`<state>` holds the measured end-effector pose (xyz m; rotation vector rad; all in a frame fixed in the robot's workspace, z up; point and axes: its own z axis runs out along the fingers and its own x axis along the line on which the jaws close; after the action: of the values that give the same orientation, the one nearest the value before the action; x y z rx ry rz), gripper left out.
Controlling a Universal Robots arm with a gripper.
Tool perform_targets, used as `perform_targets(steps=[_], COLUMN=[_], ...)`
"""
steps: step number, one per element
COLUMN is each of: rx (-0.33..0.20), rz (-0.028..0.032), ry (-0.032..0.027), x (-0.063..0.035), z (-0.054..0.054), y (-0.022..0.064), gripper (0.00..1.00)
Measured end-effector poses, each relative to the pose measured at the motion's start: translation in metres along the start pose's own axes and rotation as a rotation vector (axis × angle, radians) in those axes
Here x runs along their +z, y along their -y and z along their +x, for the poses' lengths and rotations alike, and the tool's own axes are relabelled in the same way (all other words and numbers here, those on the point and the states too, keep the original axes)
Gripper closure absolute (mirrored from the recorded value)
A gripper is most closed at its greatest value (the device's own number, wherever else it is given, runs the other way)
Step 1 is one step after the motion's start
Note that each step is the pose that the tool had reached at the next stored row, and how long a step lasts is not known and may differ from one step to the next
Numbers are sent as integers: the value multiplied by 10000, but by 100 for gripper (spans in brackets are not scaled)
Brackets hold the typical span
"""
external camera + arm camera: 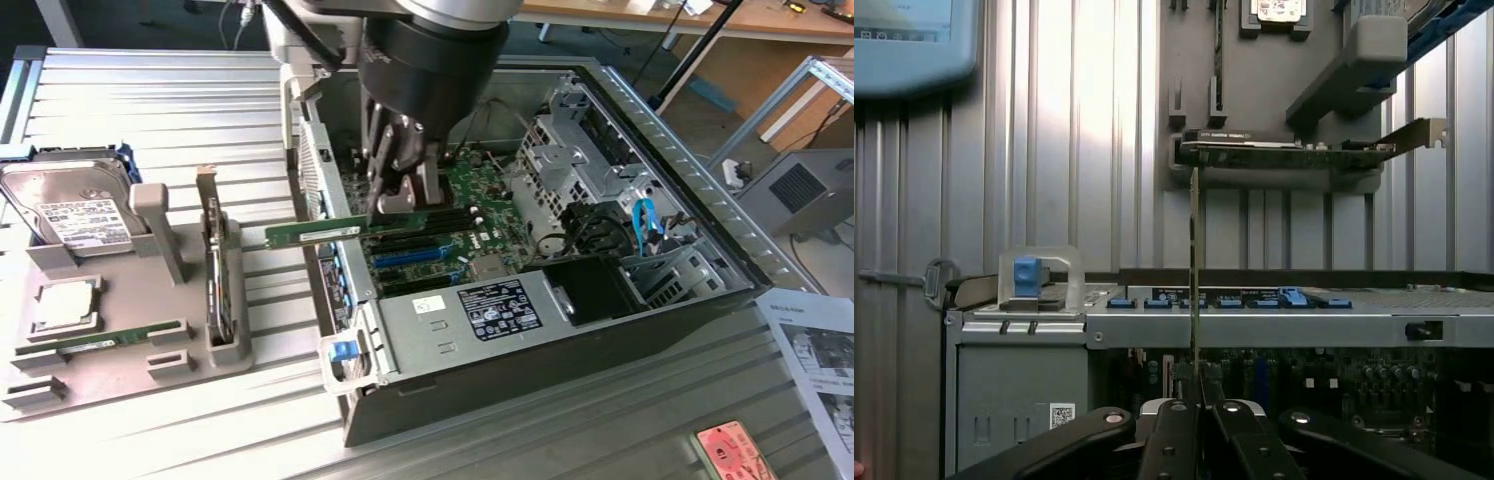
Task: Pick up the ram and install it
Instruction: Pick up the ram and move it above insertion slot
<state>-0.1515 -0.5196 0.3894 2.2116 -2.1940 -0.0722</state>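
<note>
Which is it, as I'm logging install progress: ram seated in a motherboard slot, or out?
Out. The shut gripper holds the ram above the motherboard, one end jutting past the computer case side.

- Ribbed aluminium tabletop [160, 100], pale grey, with bright reflections along its ribs.
- Wooden desk [747, 20] at the far side, toward the exterior view's right.
- Dark floor [638, 48] beneath that desk.
- Grey cabinet [801, 190] beside an aluminium frame post [781, 100].
</note>
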Motion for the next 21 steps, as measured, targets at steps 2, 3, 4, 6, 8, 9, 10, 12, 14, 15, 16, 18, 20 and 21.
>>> perform_targets(steps=[2,3,4,6,8,9,10,12,14,15,16,18,20,21], rx=[0,1,0,0,0,1,1,-1,0,0,1,0,0,0], rz=[-3,-4,-6,-9,-12,-13,-14,-16,-18,-20,-20,-23,-26,-27], ry=[-1,0,-1,0,0,0,0,0,0,-1,0,0,0,0], x=[-3,-4,-6,-9,-12,-13,-14,-17,-20,-21,-22,-25,-28,-30], z=[0,1,1,1,2,2,2,3,3,3,3,4,4,5], y=[55,83,115,181,233,253,280,331,384,415,440,490,549,583], gripper=[88,88,88,88,88,88,88,88,88,88,88,88,88,88])
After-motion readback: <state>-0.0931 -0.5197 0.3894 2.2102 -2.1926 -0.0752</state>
